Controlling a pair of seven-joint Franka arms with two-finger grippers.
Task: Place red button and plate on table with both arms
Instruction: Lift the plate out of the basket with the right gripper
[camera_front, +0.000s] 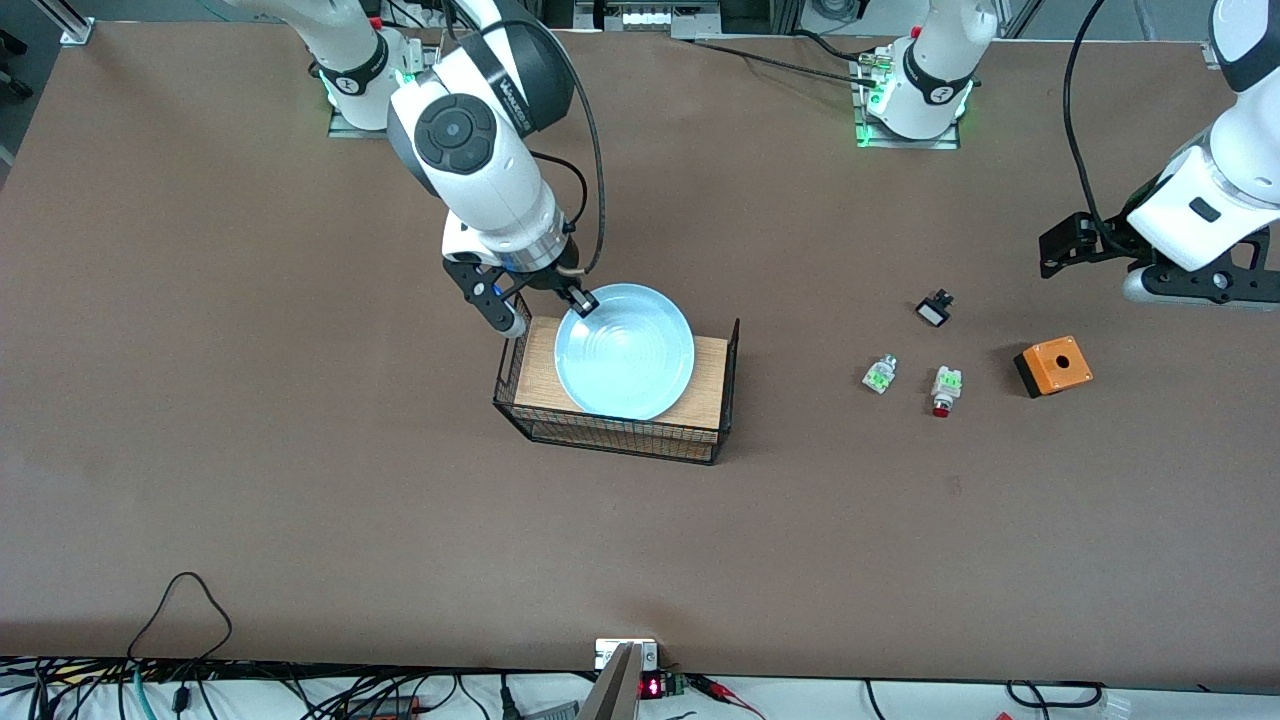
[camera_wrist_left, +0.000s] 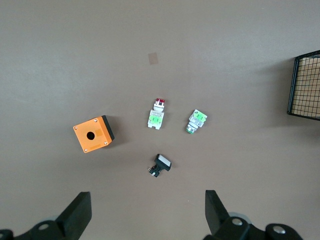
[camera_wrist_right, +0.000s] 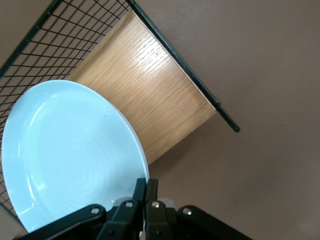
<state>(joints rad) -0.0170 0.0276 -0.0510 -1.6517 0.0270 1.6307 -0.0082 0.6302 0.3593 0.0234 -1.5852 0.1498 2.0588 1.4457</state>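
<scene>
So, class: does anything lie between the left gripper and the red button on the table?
Partly. The left gripper, fingers open, is over the table, and the small black-and-white part lies between it and the red button. The orange box and the white-green part flank the button, not touching it.

A pale light-blue plate (camera_front: 625, 350) with faint concentric rings is held by the right gripper above a wood-grain rack (camera_front: 712, 372) framed in black wire mesh, on the matte brown table (camera_front: 300, 450). The red button (camera_front: 945, 388) shows a white-and-green body with a red cap, beside a white-green part (camera_front: 880, 374), a black-and-white part (camera_front: 934, 309) and an orange box (camera_front: 1053, 366) with black base.
</scene>
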